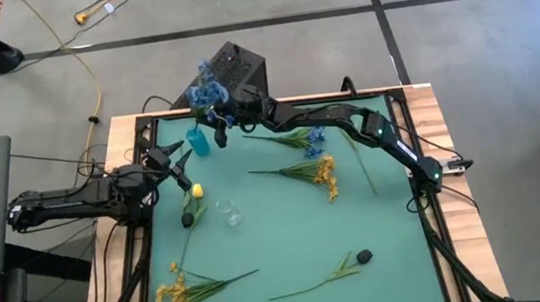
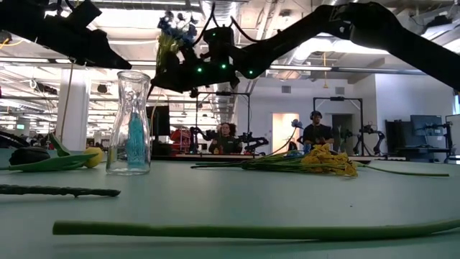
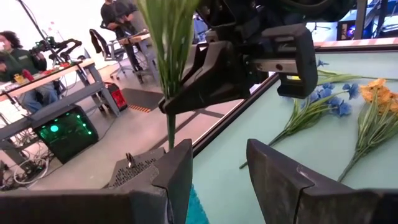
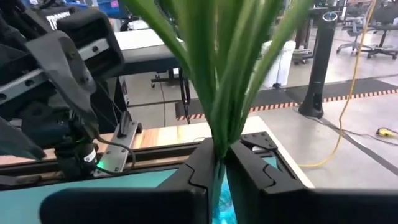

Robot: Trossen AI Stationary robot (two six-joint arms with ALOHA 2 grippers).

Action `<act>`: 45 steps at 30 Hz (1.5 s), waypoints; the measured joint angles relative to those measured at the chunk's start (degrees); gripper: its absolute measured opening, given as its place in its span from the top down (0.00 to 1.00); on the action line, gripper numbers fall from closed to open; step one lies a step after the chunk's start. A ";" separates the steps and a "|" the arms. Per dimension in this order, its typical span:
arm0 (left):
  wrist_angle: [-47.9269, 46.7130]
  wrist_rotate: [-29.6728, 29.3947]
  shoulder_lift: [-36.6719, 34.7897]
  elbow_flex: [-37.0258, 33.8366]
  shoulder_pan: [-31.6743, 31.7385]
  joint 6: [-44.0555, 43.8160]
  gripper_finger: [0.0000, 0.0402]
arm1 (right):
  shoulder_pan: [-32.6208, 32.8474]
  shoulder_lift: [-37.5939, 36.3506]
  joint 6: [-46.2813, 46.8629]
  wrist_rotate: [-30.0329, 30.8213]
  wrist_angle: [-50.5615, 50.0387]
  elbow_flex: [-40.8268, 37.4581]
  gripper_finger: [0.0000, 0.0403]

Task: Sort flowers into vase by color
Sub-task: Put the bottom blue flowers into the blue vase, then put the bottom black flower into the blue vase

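My right gripper (image 4: 221, 171) reaches to the table's far left corner, shut on a blue flower (image 1: 206, 92) held upright above the small blue vase (image 1: 199, 140). The blossoms (image 2: 176, 25) stand on top. My left gripper (image 3: 217, 174) waits open just left of that vase, high off the table, with nothing between its fingers. A clear glass vase (image 1: 228, 213) stands upright mid-table. A yellow bud stem (image 1: 194, 193), a yellow spray (image 1: 175, 297), a dark-budded stem (image 1: 362, 257) and a blue spray (image 1: 314, 138) with a yellow spray (image 1: 326, 173) lie flat on the mat. My right gripper pinches the blue flower's stalk low down, where the leaves gather (image 4: 219, 146), between its two fingers. The fingers come level from the table's right and lie across the stalk. The flower stands upright and lifted clear, its short lower end (image 3: 171, 134) hanging below the fingers over the blue vase.
A black box (image 1: 236, 69) stands just beyond the table's far edge, behind the blue vase. A loose flower stalk (image 1: 362, 166) lies under the right arm. The black frame (image 1: 426, 104) borders the green mat. People sit at desks in the room beyond.
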 joint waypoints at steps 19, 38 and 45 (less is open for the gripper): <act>-0.08 0.02 0.00 0.00 -0.01 0.28 0.65 | -0.50 -0.04 -0.01 -0.70 -30.84 15.10 0.41; -0.59 2.32 0.00 -0.02 -0.01 0.22 0.65 | -2.23 -6.18 -6.26 -1.64 -63.30 19.28 0.35; -1.08 3.76 -0.01 -0.02 -0.01 -0.14 0.65 | -3.65 -11.13 -7.84 -1.66 -81.84 19.26 0.35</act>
